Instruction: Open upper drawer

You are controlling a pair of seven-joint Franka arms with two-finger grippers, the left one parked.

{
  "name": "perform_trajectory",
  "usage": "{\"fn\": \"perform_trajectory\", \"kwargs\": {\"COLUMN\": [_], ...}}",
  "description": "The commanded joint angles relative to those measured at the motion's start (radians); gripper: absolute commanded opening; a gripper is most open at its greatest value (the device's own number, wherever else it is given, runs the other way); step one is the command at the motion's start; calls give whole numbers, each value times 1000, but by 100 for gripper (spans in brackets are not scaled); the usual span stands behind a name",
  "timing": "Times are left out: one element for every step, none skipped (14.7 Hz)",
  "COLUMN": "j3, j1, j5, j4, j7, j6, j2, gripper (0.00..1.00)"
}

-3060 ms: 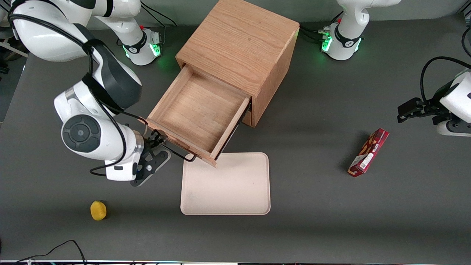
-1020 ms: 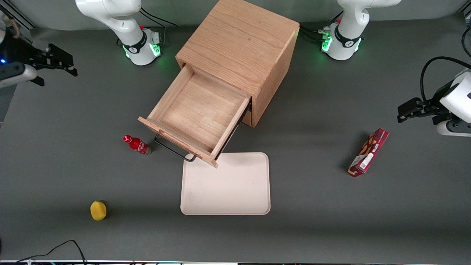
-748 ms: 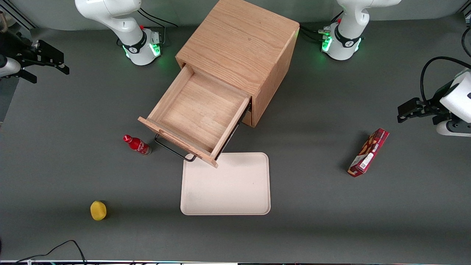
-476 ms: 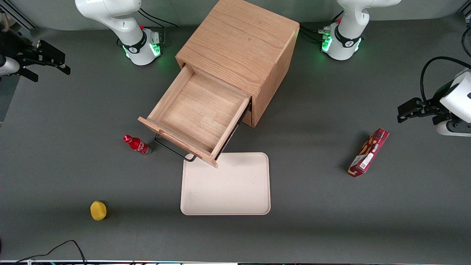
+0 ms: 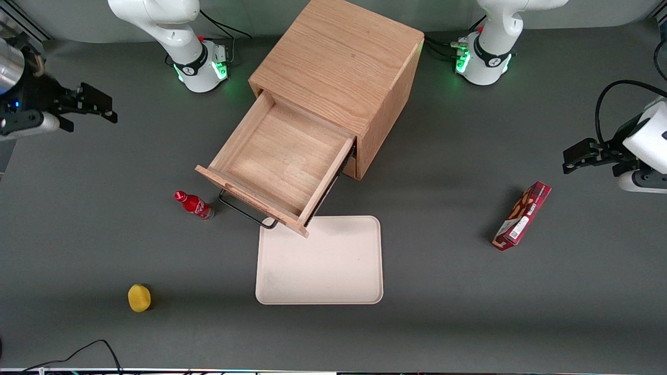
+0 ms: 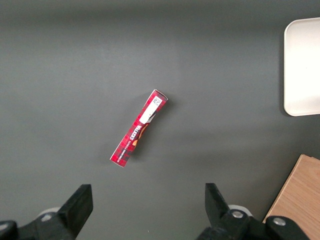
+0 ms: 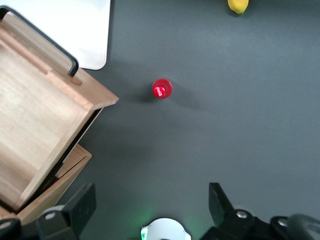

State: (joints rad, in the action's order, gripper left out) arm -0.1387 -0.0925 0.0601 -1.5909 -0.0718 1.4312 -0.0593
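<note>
The upper drawer (image 5: 276,156) of the oak cabinet (image 5: 338,57) stands pulled far out, and its box is empty. Its thin black handle (image 5: 245,211) faces the front camera with nothing on it. The drawer (image 7: 35,125) and handle (image 7: 45,42) also show in the right wrist view. My gripper (image 5: 107,108) hangs well away from the cabinet, toward the working arm's end of the table and high above the tabletop. Its fingers (image 7: 82,200) are spread wide, open, with table and the top of a white arm base between them.
A small red bottle (image 5: 194,205) stands upright beside the handle's end. A beige tray (image 5: 319,260) lies just in front of the drawer. A yellow lemon (image 5: 139,298) sits near the table's front edge. A red snack box (image 5: 522,215) lies toward the parked arm's end.
Three seconds ago my gripper was at the drawer's handle. It has since let go and drawn away to the working arm's end, then shifted slightly back toward the cabinet. The drawer stayed open.
</note>
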Motion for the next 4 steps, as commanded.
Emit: {"fn": "perform_trajectory", "kwargs": {"j3": [-9, -7, -5, -5], "j1": [-30, -30, -30, -32], "j5": [21, 20, 20, 20], "j4": [77, 77, 80, 83], "j7": [17, 18, 21, 21], "j6": [-5, -5, -3, -3], "j2": [67, 67, 72, 73], "gripper": [100, 100, 100, 100]}}
